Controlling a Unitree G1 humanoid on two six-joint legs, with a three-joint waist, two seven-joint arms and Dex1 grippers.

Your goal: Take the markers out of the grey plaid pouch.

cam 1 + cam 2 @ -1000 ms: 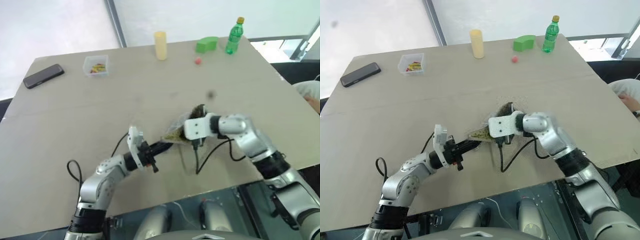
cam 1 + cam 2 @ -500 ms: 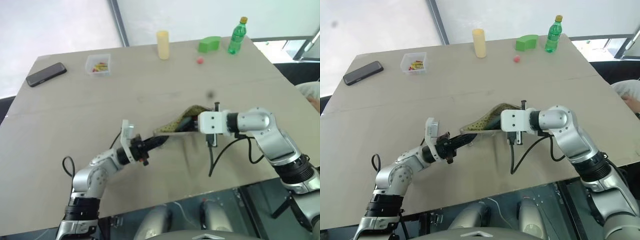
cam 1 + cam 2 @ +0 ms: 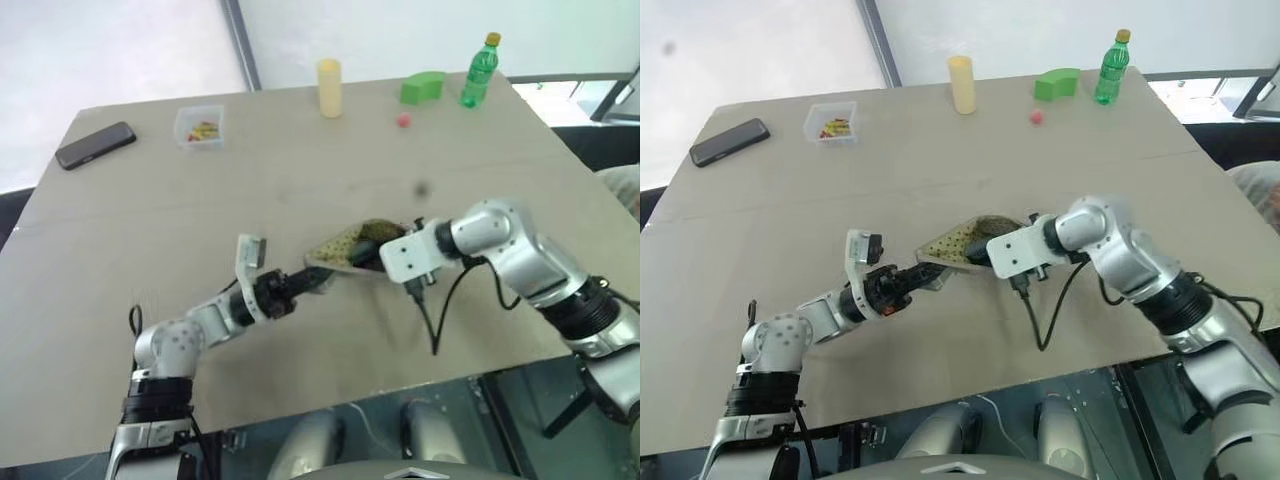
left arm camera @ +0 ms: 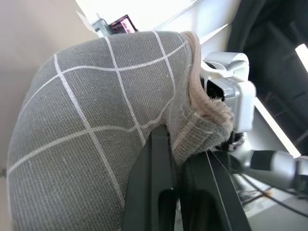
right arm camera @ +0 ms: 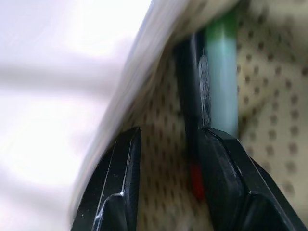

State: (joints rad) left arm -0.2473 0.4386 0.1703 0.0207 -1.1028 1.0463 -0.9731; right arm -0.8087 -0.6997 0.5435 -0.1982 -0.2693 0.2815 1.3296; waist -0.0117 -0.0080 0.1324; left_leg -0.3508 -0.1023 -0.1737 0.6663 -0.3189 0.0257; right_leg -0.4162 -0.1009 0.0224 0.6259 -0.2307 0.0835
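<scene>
The grey plaid pouch is held above the table's middle with its olive dotted lining facing up. My left gripper is shut on the fabric edge at one end of the pouch. My right gripper reaches into the open mouth from the other side, fingers apart over the lining. The markers lie inside. A dark marker with a red end rests against one finger, and a light green marker lies beside it. The head views show the right gripper angled down into the pouch.
At the table's far edge stand a phone, a clear box of small bits, a yellow cylinder, a green block, a green bottle and a red ball. A black cable hangs from my right wrist.
My right gripper has tipped downward into the pouch mouth and its fingers have parted. My left wrist has rolled, turning the pouch end it holds.
</scene>
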